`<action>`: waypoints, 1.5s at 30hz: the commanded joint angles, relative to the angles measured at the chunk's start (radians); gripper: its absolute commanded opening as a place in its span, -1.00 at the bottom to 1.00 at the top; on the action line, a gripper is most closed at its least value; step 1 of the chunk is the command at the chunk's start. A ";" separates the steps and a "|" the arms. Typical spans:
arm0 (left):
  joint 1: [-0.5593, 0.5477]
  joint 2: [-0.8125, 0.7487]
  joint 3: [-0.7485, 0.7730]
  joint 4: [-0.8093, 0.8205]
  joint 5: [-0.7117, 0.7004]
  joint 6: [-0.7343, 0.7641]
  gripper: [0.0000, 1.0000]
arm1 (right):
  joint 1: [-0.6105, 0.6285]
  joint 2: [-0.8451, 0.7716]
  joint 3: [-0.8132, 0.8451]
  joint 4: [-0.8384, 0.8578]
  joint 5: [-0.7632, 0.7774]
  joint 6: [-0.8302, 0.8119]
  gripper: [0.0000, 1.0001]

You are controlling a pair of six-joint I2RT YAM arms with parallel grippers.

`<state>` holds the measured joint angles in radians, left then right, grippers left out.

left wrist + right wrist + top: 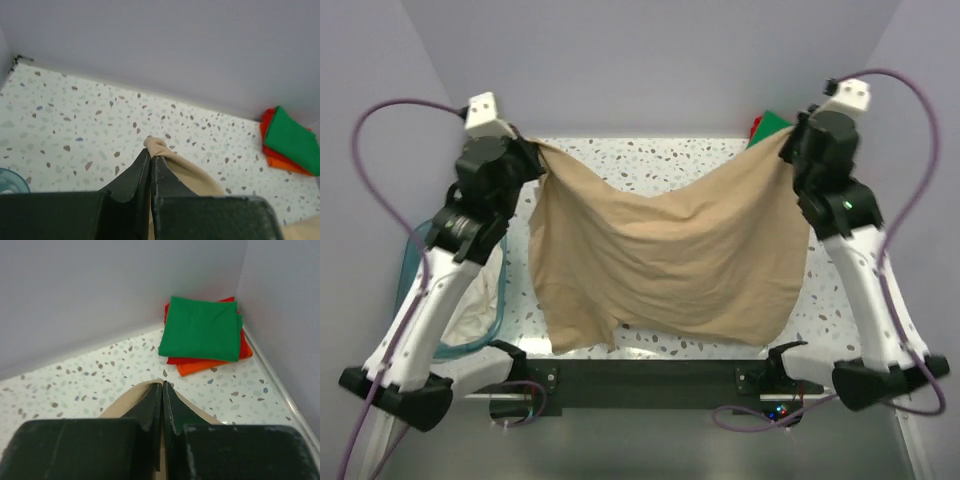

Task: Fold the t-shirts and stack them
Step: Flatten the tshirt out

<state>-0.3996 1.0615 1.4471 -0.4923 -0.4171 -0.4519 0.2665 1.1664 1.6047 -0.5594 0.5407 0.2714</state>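
Tan soft cotton t-shirt (pixel 660 260) is held up and spread between two grippers, one upper corner in each, with its top edge sagging in the middle. The black fingers of the left gripper (pixel 151 157) are pressed together on a bunched tan corner. Those of the right gripper (pixel 162 388) are likewise clamped on tan fabric. Whether the hanging lower edge touches the white speckled table (pixel 650 158) cannot be told.

Three folded shirts are stacked in the far right corner. One green folded t-shirt (pixel 202 330) is laid on top of one red and one orange folded t-shirt (pixel 212 366).

At the left edge, one translucent teal plastic basket (pixel 413 262) is seen. One piece of white cloth (pixel 475 300) is lying in it.
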 commanded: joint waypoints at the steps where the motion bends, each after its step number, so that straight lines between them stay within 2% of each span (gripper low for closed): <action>1: 0.056 0.140 -0.105 0.210 0.041 0.001 -0.92 | -0.022 0.180 -0.081 0.258 0.022 -0.044 -1.00; 5: 0.235 0.352 -0.146 0.352 0.214 -0.082 -0.91 | -0.105 0.436 0.024 0.294 -0.096 0.018 -0.98; 7: 0.278 0.488 -0.087 0.363 0.280 -0.105 -0.83 | -0.133 0.600 0.114 0.228 -0.183 0.067 -0.82; 8: 0.315 0.527 -0.062 0.353 0.299 -0.110 -0.75 | -0.153 0.648 0.218 0.193 -0.209 0.081 -0.62; 9: 0.332 0.558 -0.042 0.345 0.352 -0.119 -0.60 | -0.162 0.689 0.266 0.158 -0.238 0.097 -0.46; 10: 0.347 0.589 -0.021 0.342 0.374 -0.120 -0.16 | -0.168 0.728 0.303 0.097 -0.264 0.101 -0.31; 11: 0.363 0.589 -0.025 0.334 0.386 -0.123 0.11 | -0.176 0.763 0.332 0.067 -0.286 0.106 0.10; 12: 0.364 0.578 -0.039 0.337 0.386 -0.131 0.45 | -0.176 0.769 0.359 0.044 -0.298 0.110 0.26; 13: 0.366 0.539 -0.089 0.340 0.388 -0.137 0.53 | -0.179 0.768 0.356 0.012 -0.304 0.115 0.41; 14: 0.366 0.516 -0.118 0.340 0.386 -0.143 0.60 | -0.179 0.742 0.318 0.003 -0.320 0.123 0.65; 15: 0.366 0.491 -0.146 0.327 0.379 -0.174 0.66 | -0.179 0.724 0.289 0.000 -0.334 0.136 0.70; 18: 0.366 0.384 -0.276 0.256 0.341 -0.258 0.66 | -0.179 0.606 0.103 0.001 -0.364 0.182 0.72; 19: 0.364 0.317 -0.362 0.238 0.322 -0.278 0.65 | -0.179 0.561 0.040 0.016 -0.376 0.199 0.72; 20: 0.363 0.278 -0.413 0.230 0.310 -0.295 0.64 | -0.178 0.517 -0.097 0.038 -0.386 0.210 0.72; 24: 0.360 0.071 -0.629 0.173 0.209 -0.396 0.56 | -0.177 0.241 -0.446 0.160 -0.447 0.282 0.70; 26: 0.351 0.020 -0.730 0.155 0.178 -0.419 0.50 | -0.176 0.164 -0.600 0.185 -0.470 0.290 0.69; 27: 0.349 -0.015 -0.758 0.153 0.161 -0.433 0.42 | -0.176 0.132 -0.644 0.194 -0.473 0.302 0.68; 29: 0.329 -0.037 -0.815 0.133 0.137 -0.447 0.40 | -0.176 0.050 -0.743 0.199 -0.472 0.301 0.68; 35: 0.259 0.000 -0.875 0.118 0.008 -0.524 0.32 | -0.176 -0.051 -0.893 0.185 -0.467 0.310 0.67; 45: 0.257 0.222 -0.861 0.251 0.000 -0.527 0.13 | -0.176 -0.116 -0.956 0.159 -0.498 0.308 0.63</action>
<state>-0.1387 1.2427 0.5739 -0.3283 -0.3737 -0.9604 0.0906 1.0874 0.6533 -0.4187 0.0528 0.5694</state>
